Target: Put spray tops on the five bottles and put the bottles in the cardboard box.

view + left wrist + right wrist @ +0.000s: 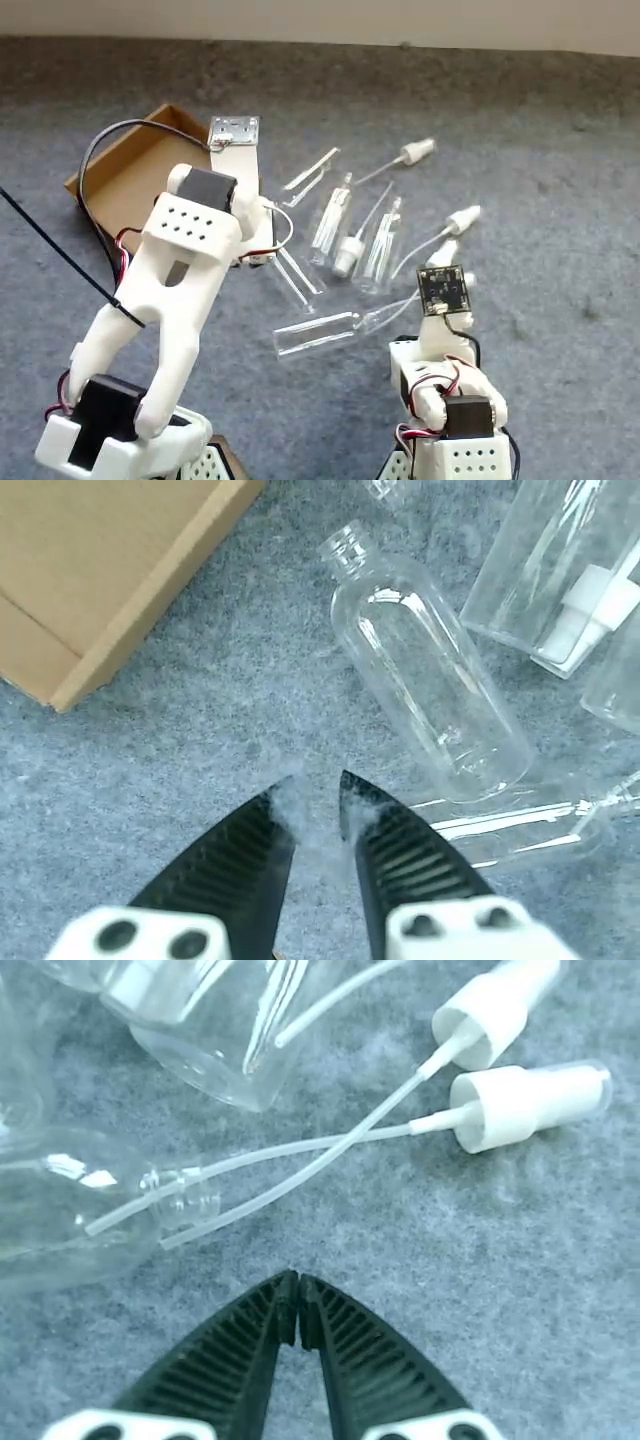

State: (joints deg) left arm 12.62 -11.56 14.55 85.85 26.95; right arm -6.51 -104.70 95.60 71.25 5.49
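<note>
Several clear bottles lie loose on the grey carpet, among them one [318, 333] lying crosswise and two [333, 215] [383, 240] side by side. White spray tops [418, 152] [463, 218] with thin tubes rest nearby. The cardboard box [130, 175] sits at the far left. My left gripper [315, 798] is slightly open and empty, low over the carpet just short of an uncapped bottle [425, 680], with the box [110, 570] beside it. My right gripper [298, 1295] is shut on nothing, just short of two spray tops [495, 1010] [525, 1100] whose tubes cross toward a bottle neck [185, 1200].
The left arm [185, 270] reaches across the box's near corner, with a black cable [95, 160] looping over the box. Another uncapped bottle [190, 1010] lies beyond the tubes. Bare carpet stretches to the right of the right arm [445, 400].
</note>
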